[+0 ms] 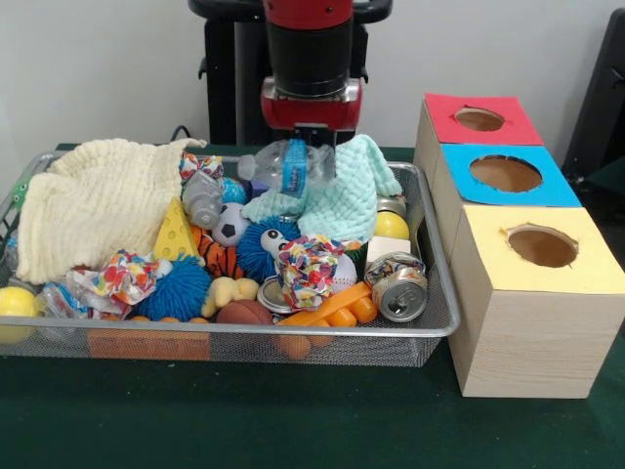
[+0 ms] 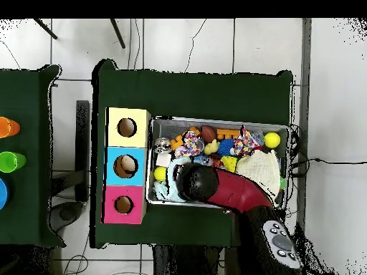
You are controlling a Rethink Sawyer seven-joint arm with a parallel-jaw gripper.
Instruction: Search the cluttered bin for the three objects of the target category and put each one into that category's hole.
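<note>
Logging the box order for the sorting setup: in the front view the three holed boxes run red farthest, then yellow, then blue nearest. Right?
Not quite. The front view shows the red box farthest, then the blue box, and the yellow box nearest.

An orange cup (image 2: pixel 6 127) and a bright green cup (image 2: pixel 8 160) stand on a separate dark green side table (image 2: pixel 29 215), well apart from the gripper (image 1: pixel 314 135); white tiled floor (image 2: pixel 333 107) lies beyond.

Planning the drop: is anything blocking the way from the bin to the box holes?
Nothing visible. The red hole, blue hole and yellow hole are uncovered, right beside the bin.
</note>
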